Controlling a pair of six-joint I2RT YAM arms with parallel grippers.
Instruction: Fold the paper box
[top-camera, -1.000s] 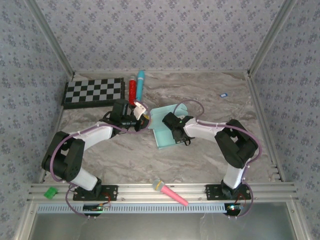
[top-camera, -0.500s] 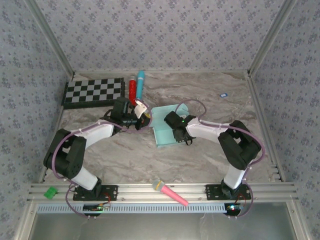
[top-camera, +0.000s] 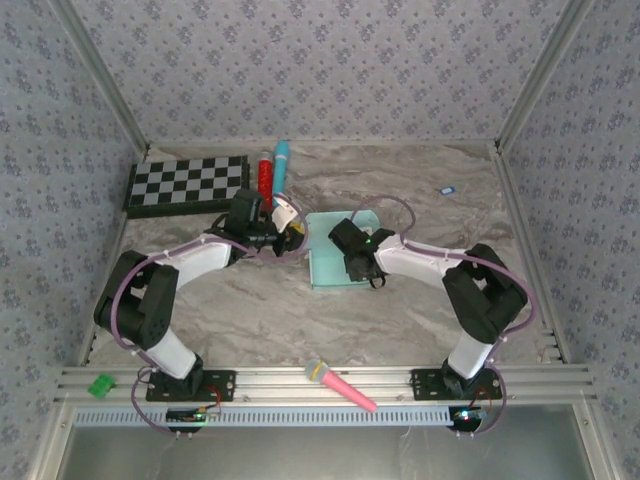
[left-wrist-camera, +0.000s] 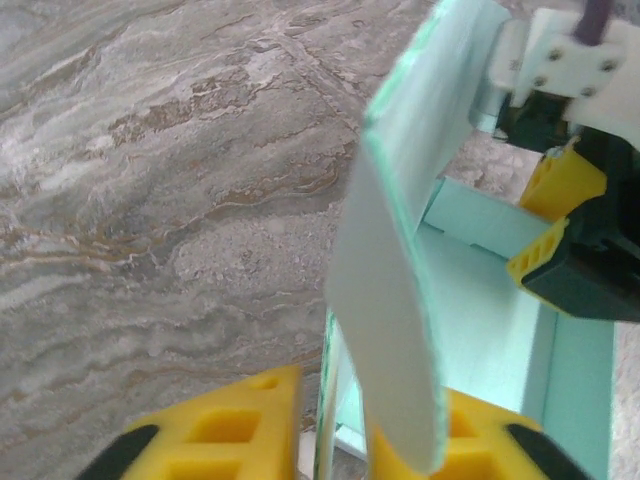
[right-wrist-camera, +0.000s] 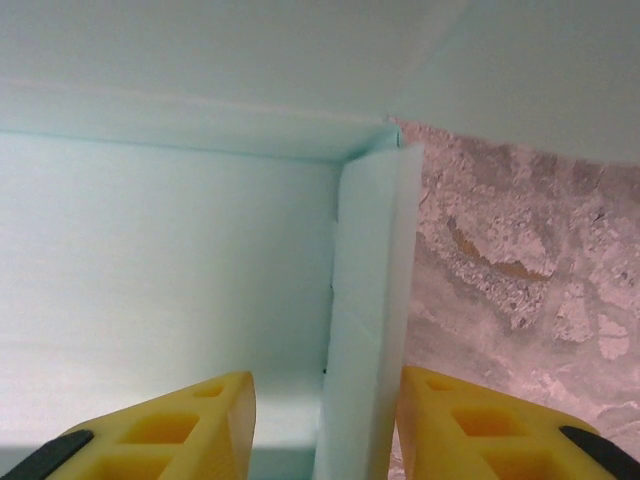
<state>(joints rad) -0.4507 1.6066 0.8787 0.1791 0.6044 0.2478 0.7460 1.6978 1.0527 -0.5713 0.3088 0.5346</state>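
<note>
Mint-blue thin cardboard paper box (top-camera: 335, 265) sits in the middle of the grey stone-look worktop (top-camera: 430, 200), left jaws a little open around its standing flap (left-wrist-camera: 390, 250), right jaws half open around a side wall (right-wrist-camera: 365, 300), so I think each wall should be pushed up straight, slowly, without squashing it.

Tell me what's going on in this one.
Two robot arms are working on the pale mint paper box in the middle of the table. The left pincer has a raised flap standing between its slightly parted jaws. The right pincer straddles an upright side wall, jaws open with a gap on one side. The box is partly formed, its top not yet closed.
</note>
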